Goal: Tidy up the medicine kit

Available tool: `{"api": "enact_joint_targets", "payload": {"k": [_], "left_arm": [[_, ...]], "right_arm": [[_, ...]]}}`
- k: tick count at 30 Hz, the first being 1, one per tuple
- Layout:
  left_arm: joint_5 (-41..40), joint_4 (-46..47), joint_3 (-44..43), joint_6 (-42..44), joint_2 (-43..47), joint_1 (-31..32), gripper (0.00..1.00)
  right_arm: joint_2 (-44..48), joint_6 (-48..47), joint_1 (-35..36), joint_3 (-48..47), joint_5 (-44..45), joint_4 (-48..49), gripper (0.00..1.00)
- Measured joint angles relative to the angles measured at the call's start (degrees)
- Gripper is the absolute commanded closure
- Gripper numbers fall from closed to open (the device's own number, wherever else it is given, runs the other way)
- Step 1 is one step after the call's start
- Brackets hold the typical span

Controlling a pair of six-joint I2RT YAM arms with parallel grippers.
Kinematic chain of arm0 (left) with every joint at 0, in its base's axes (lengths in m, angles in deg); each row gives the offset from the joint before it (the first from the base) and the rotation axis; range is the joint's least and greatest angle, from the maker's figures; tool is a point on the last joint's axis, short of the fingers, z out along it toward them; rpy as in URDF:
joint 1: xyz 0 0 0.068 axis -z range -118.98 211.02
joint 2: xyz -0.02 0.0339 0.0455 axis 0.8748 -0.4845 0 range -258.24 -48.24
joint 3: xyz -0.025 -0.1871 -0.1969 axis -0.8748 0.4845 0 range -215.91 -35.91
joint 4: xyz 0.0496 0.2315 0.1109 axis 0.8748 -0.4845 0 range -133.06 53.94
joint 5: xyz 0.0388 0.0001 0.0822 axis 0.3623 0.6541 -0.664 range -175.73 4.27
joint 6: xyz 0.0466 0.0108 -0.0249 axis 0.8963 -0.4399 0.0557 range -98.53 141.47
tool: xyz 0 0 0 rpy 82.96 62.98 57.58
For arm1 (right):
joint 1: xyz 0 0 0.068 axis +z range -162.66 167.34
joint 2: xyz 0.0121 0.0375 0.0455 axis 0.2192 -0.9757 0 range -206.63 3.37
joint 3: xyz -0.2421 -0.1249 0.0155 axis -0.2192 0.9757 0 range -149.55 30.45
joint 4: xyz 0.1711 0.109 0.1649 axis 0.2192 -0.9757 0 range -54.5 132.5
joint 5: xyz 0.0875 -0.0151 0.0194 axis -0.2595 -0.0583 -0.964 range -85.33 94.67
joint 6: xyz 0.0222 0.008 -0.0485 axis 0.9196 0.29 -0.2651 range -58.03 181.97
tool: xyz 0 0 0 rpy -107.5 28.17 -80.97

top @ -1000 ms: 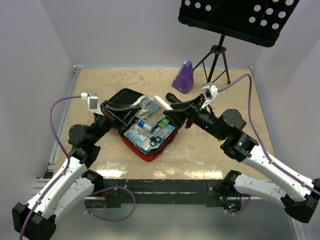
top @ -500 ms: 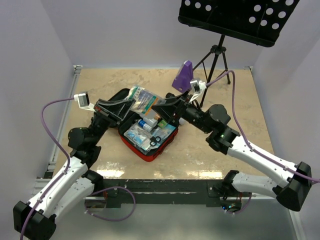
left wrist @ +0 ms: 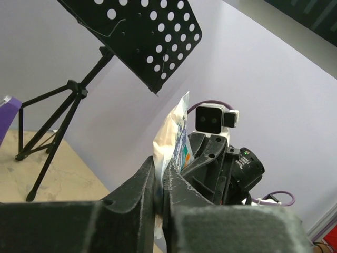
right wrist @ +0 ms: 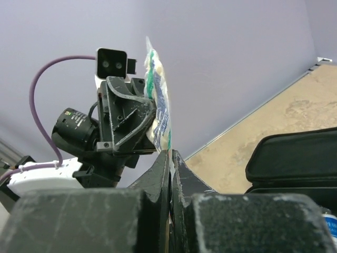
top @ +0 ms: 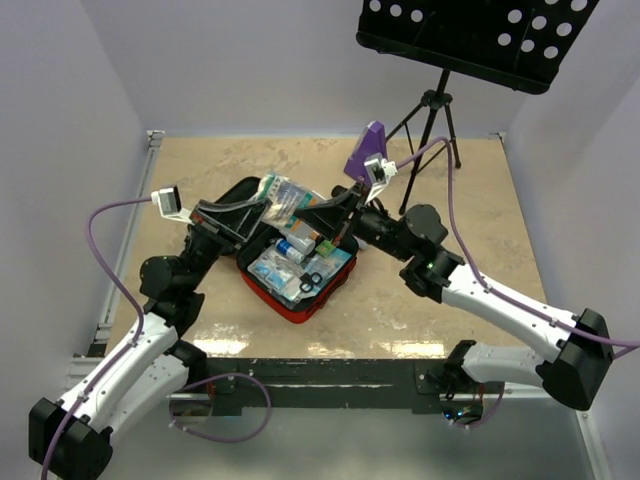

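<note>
The medicine kit point(top: 322, 302) lies open in the middle of the table, red outside and black inside, with bottles, packets and small scissors point(top: 312, 281) in it. Above its far half hangs a clear packet point(top: 288, 199) with blue and green print, pinched from both sides. My left gripper point(top: 262, 208) is shut on the packet's left edge point(left wrist: 169, 138), and my right gripper point(top: 320, 212) is shut on its right edge point(right wrist: 159, 108). In each wrist view the other gripper sits just behind the packet. The kit's black lid point(right wrist: 295, 157) shows low in the right wrist view.
A purple wedge-shaped metronome point(top: 367, 152) stands behind the right gripper. A black music stand point(top: 470, 35) on a tripod point(top: 432, 122) rises at the back right. Walls close in the table on the left, back and right.
The left gripper lifted the packet off the kit. The right arm swung left to it, and its jaws went from open to shut on the packet's edge.
</note>
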Motion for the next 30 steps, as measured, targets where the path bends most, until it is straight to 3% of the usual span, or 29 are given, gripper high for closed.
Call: {"api": "enact_joint_targets", "payload": {"k": [4,7,14,21,26,30], "left_arm": [[-0.44,-1.66,0.09,0.55,0.28,0.00,0.47],[-1.95,-5.40,0.20,2.16,1.53,0.00,0.31],[-10.29,-20.83,0.17,6.91,8.46,0.00,0.17],[-27.89,-45.86,-4.44,8.35,12.87,0.00,0.09],[-35.58,-64.06,-6.49,0.24,9.14,-0.02,0.05],[-36.54,-70.60,-2.38,-7.19,8.33,-0.02,0.02]], "right_arm": [[1.01,0.00,0.02,0.00,-0.76,-0.20,1.00],[3.23,0.02,0.02,0.07,-1.07,0.07,1.00],[8.79,-0.52,0.04,0.17,-0.87,-0.28,1.00],[12.52,-3.37,0.04,1.03,4.83,-6.56,1.00],[13.18,-5.14,0.04,2.47,6.88,-9.35,1.00],[13.16,-6.29,0.04,2.97,7.67,-11.10,1.00]]}}
